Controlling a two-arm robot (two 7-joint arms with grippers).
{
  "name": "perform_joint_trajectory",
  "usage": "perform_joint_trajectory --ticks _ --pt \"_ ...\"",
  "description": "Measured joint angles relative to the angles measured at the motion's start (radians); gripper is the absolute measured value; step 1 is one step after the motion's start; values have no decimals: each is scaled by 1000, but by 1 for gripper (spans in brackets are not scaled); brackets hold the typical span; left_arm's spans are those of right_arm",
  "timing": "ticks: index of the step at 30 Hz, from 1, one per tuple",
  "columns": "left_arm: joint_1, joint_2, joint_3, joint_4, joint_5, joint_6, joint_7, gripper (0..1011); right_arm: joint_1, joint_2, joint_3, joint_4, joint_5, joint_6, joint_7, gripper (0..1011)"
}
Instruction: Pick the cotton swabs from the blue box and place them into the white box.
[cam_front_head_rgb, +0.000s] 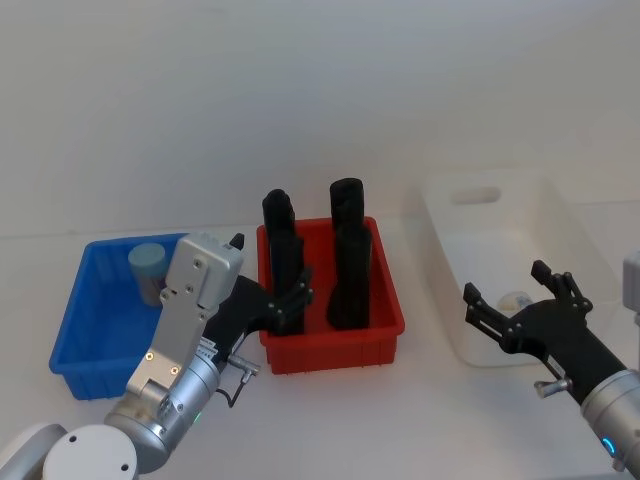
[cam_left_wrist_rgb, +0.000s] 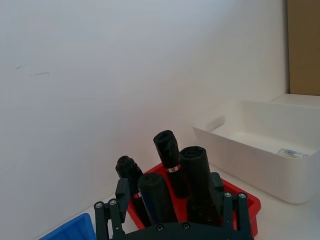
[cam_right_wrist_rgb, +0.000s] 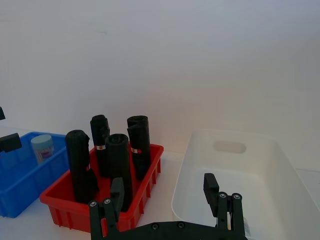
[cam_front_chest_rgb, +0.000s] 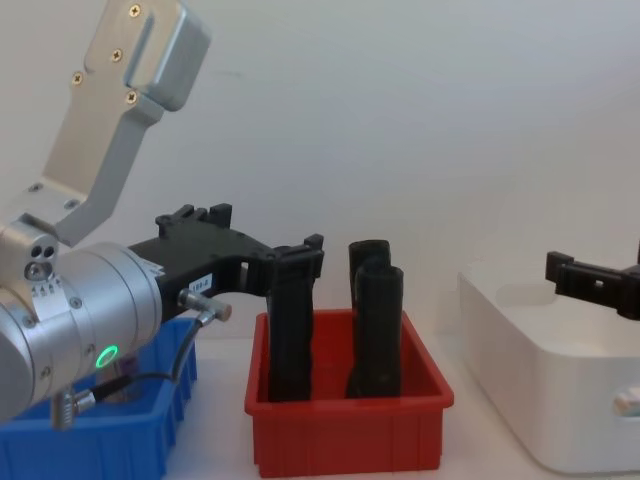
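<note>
The blue box (cam_front_head_rgb: 85, 325) stands at the left and holds one cotton swabs tub (cam_front_head_rgb: 148, 268) with a light blue lid, also seen in the right wrist view (cam_right_wrist_rgb: 42, 147). My left gripper (cam_front_head_rgb: 270, 267) hovers open and empty above the seam between the blue box and the red bin, its fingers (cam_front_chest_rgb: 300, 255) level with the black objects' tops. The white box (cam_front_head_rgb: 580, 240) is at the right. Another swab tub (cam_left_wrist_rgb: 292, 153) lies on its side inside it. My right gripper (cam_front_head_rgb: 512, 292) hangs open and empty over the white box's near end.
A red bin (cam_front_head_rgb: 330, 340) between the two boxes holds several tall black objects (cam_front_head_rgb: 348, 250) that stand above its rim. A plain white wall runs behind everything. Bare white table lies in front of the bins.
</note>
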Motion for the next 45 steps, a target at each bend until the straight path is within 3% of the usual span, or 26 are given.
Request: perform_joint_trajectory --ticks 45 --pt "0 0 0 0 0 0 0 1004 0 0 0 0 0 0 0 1001"
